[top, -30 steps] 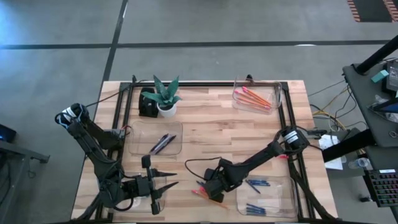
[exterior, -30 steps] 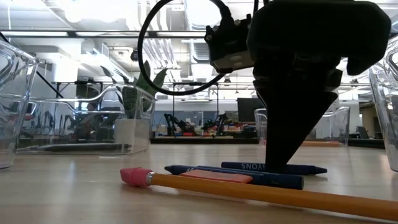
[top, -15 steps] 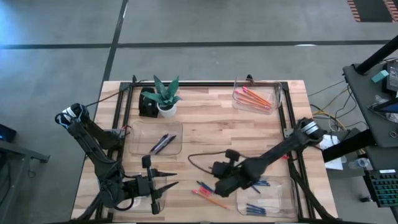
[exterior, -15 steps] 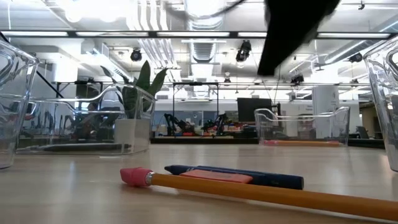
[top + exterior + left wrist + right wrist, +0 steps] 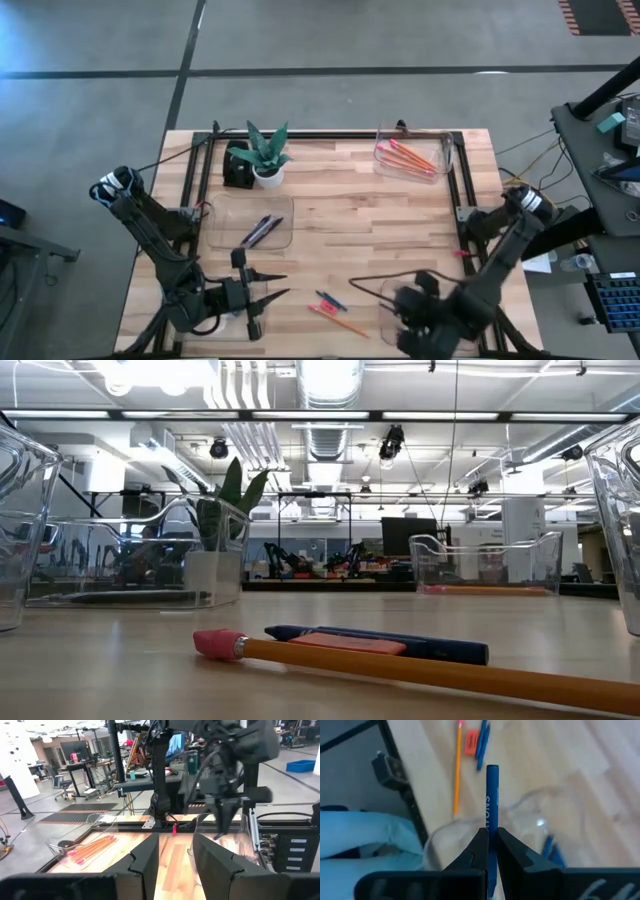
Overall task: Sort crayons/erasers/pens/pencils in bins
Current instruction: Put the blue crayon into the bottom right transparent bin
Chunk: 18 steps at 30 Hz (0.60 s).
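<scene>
My right gripper (image 5: 413, 308) is shut on a blue crayon (image 5: 491, 800) above the near right bin (image 5: 440, 318), a clear tray holding several blue crayons (image 5: 550, 851). An orange pencil (image 5: 420, 672) with a pink tip, a pink-orange eraser (image 5: 348, 644) and blue crayons (image 5: 400, 646) lie on the table left of that bin. They also show in the high view (image 5: 332, 310). My left gripper (image 5: 283, 285) is open and empty near the table's front left. My right gripper pinches the blue crayon between its two fingers near its middle (image 5: 491, 826). The crayon lies crosswise to the fingers, which slant down toward the table. It is lifted clear, one end over the bin's rim (image 5: 451, 826).
The far right bin (image 5: 412, 152) holds orange and red pencils. A bin (image 5: 252, 222) at the middle left holds dark pens. A potted plant (image 5: 266, 155) and a black box stand at the far left. A black frame runs along the table's edges.
My right gripper has risen from the pile of sticks with one blue crayon and gone toward the table's right and near edges, over the near right bin. The pencil, eraser and other crayons have stayed in place.
</scene>
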### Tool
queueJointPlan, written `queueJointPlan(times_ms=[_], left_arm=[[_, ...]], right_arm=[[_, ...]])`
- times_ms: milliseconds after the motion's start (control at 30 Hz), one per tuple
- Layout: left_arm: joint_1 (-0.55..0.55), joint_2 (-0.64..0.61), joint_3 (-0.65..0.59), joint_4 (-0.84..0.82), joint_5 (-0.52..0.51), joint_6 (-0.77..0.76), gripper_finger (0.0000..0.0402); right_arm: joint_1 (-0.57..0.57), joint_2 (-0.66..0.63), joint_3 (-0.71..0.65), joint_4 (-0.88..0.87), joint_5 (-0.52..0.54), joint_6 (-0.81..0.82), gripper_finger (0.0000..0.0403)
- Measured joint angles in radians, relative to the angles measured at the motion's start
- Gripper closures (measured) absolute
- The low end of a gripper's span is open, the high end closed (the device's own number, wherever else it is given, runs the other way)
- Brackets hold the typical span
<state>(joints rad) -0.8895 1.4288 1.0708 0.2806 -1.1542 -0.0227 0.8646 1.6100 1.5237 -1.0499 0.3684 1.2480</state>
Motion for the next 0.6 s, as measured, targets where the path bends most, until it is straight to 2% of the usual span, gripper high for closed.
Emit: queueJointPlan(times_ms=[200, 333, 467, 600], left_arm=[[0.003, 0.0, -0.02, 0.001, 0.0, -0.028, 0.0295], [0.007, 0.0, -0.042, 0.002, -0.001, -0.081, 0.0295], [0.007, 0.0, -0.051, 0.0, -0.003, -0.139, 0.0295], [0.006, 0.0, -0.056, 0.004, -0.001, -0.159, 0.0295]], right_arm=[[0.091, 0.072, 0.0, -0.043, 0.004, 0.23, 0.039], [0.114, 0.13, 0.0, -0.119, -0.052, 0.353, 0.039], [0.115, 0.185, 0.0, -0.154, -0.144, 0.401, 0.039], [0.115, 0.236, 0.0, -0.159, -0.177, 0.404, 0.039]])
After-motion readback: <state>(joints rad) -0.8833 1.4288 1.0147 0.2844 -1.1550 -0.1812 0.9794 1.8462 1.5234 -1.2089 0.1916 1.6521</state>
